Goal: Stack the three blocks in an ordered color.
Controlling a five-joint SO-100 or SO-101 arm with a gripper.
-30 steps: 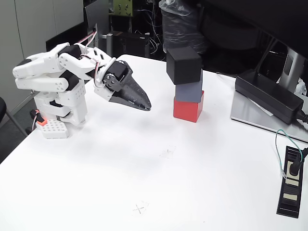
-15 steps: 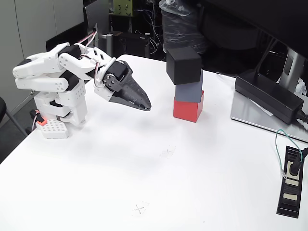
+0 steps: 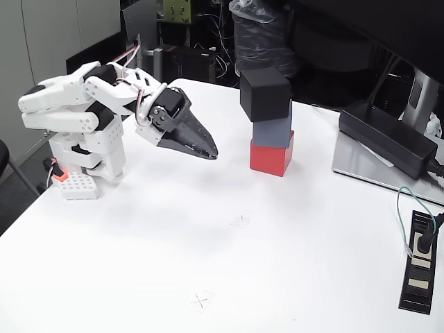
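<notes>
Standing on the white bench, red block carries grey block, then black block, skewed. Likely light, rigid; grip opposite flat sides. End effector clenched, empty, apart.

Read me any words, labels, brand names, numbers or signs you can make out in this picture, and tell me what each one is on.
No text can be read in the fixed view.
Black cube, grey cube, red cube: plain faces, no markings.
Table: two faint pencil crosses, marks rather than letters.
Power strip: pale label patches, too small and blurred to read.
Power brick: no legible print.
</notes>
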